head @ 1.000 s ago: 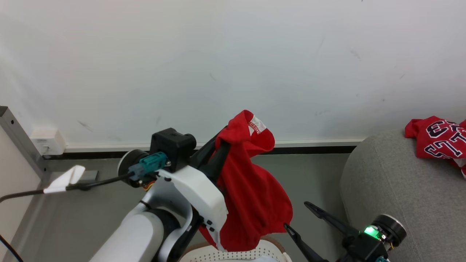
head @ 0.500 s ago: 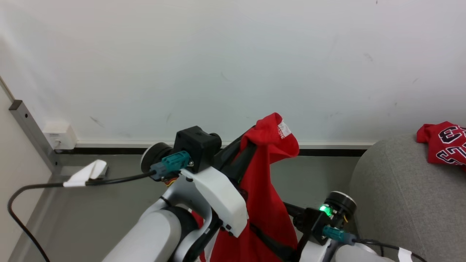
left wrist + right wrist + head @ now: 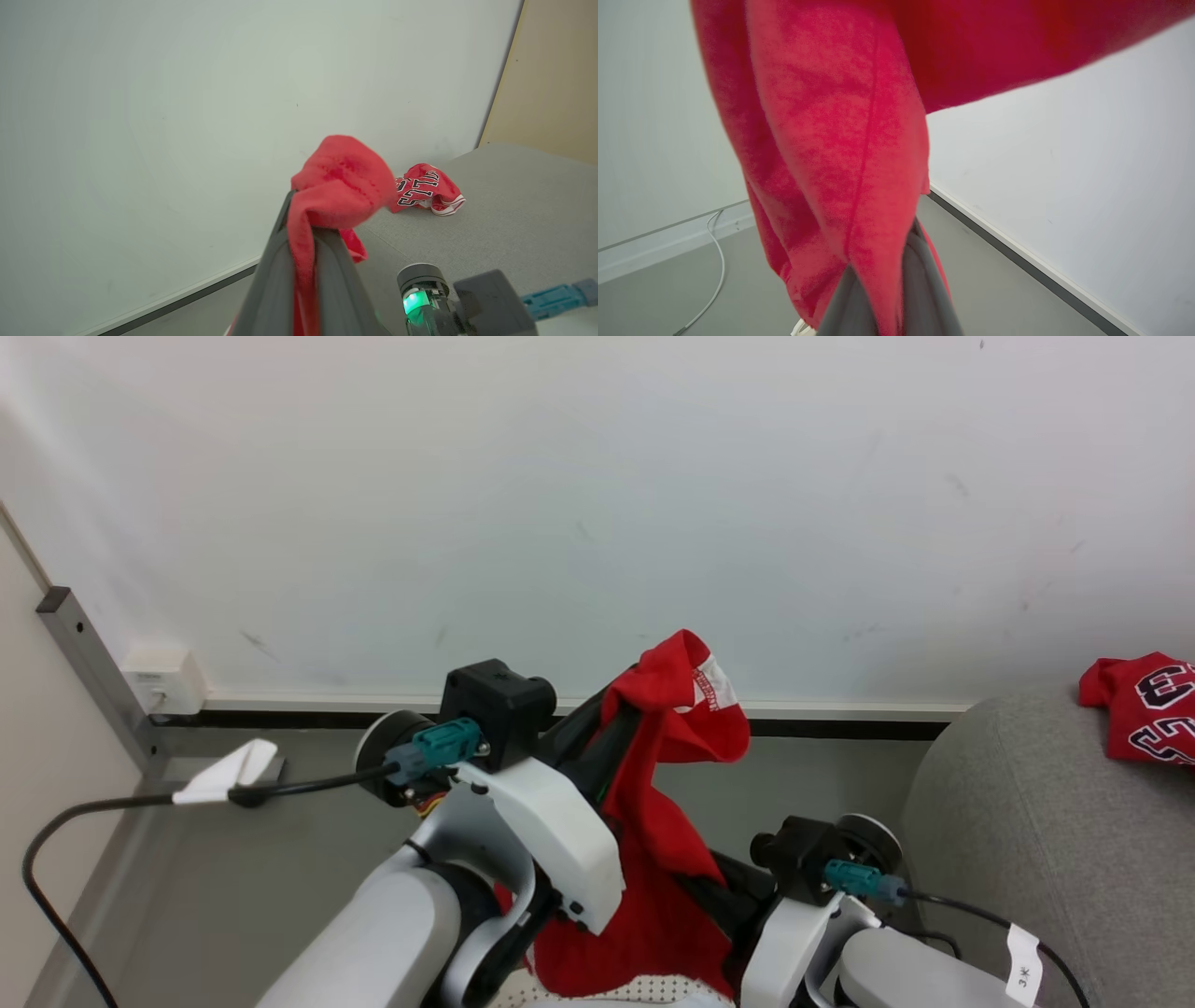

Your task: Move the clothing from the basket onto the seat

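1. Presently, left gripper (image 3: 301,219), two long dark fingers: clamped tight on an upper fold of the plain red garment (image 3: 672,859) of soft fabric, which is held raised before the white wall (image 3: 597,504).
2. Likewise, right gripper (image 3: 887,284): closed lower down on the same garment, with a fold pinched between its fingers.
3. Garment's position: hung between both grippers, its lower edge seen just over the oval cream-white perforated plastic basket (image 3: 616,995); contact with the rim cannot be told.
4. Separately, red lettered jersey (image 3: 1144,709) with black-and-white characters: laid crumpled on the large light-grey upholstered seat (image 3: 1027,821), near the wall, well apart from both grippers.
5. Black cable (image 3: 308,787) with white tag: trailed from the left wrist over the grey floor (image 3: 280,877).
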